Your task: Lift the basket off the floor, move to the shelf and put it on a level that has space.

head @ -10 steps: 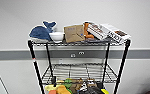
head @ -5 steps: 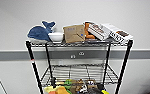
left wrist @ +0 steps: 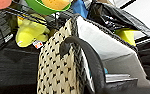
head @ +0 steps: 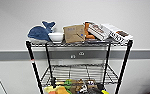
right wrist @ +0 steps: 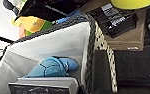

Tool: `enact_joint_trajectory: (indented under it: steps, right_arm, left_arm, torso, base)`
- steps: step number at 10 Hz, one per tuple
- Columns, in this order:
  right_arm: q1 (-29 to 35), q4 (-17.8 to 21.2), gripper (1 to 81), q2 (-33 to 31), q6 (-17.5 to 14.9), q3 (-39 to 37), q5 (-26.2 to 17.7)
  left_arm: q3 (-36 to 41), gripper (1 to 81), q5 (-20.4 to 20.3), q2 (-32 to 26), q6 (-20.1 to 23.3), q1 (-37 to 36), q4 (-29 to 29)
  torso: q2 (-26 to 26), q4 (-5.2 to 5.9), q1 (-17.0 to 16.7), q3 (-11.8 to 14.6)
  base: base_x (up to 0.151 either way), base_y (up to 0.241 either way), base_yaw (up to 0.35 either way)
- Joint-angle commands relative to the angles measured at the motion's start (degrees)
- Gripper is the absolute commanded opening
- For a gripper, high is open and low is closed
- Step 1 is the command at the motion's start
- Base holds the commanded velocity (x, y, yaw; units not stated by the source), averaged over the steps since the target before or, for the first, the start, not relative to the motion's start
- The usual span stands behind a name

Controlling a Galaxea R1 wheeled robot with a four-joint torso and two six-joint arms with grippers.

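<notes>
The shelf (head: 31, 62) stands straight ahead against a pale wall in the head view. Its second-from-top level (head: 78, 73) is a bare black wire grid. The basket (left wrist: 58, 72) sits very close in the left wrist view, with cream woven sides with dark holes, a white lining and a dark arched handle (left wrist: 91, 57). The right wrist view looks down into the basket (right wrist: 53, 42), where a blue soft toy (right wrist: 51, 67) and a book-like box (right wrist: 43, 85) lie. Dark carpet floor (left wrist: 13, 72) runs beside it. How the basket is held I cannot make out.
The top tier carries a blue whale plush (head: 39, 32), a white bowl (head: 56, 37), a small cardboard box (head: 74, 33) and tilted packages (head: 116, 33). Colourful toys (head: 73, 87) crowd the tier below the bare one. A yellow plush (left wrist: 28, 32) and a green bowl (left wrist: 48, 6) sit close behind the basket.
</notes>
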Motion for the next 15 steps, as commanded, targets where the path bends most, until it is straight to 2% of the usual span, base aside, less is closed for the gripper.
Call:
enact_joint_trajectory:
  steps: [1, 7, 10, 15]
  right_arm:
    - [8.97, 0.21, 1.0, -6.94, -0.32, 11.41, 0.58]
    - [13.10, 0.30, 1.0, -14.23, 0.46, 22.14, -0.82]
    - [16.53, 0.74, 1.0, -18.63, 0.64, 28.11, -3.02]
    - [20.84, 3.29, 1.0, -23.47, 0.64, 34.70, -5.22]
  left_arm:
    - [7.55, 1.0, 0.35, -5.81, -0.03, -8.65, 0.78]
    - [19.15, 1.0, 0.17, -13.72, -0.38, -12.07, 0.52]
    - [23.46, 1.0, 0.44, -16.53, -0.47, -14.18, 0.34]
    - [30.93, 1.0, 0.44, -21.19, -0.65, -16.47, 0.08]
  torso:
    - [0.00, 0.00, 0.00, 0.00]
    - [0.00, 0.00, 0.00, 0.00]
    - [0.00, 0.00, 0.00, 0.00]
    - [0.00, 0.00, 0.00, 0.00]
  base:
    - [0.000, 0.000, 0.000]
    - [0.000, 0.000, 0.000]
    - [0.000, 0.000, 0.000]
    - [0.000, 0.000, 0.000]
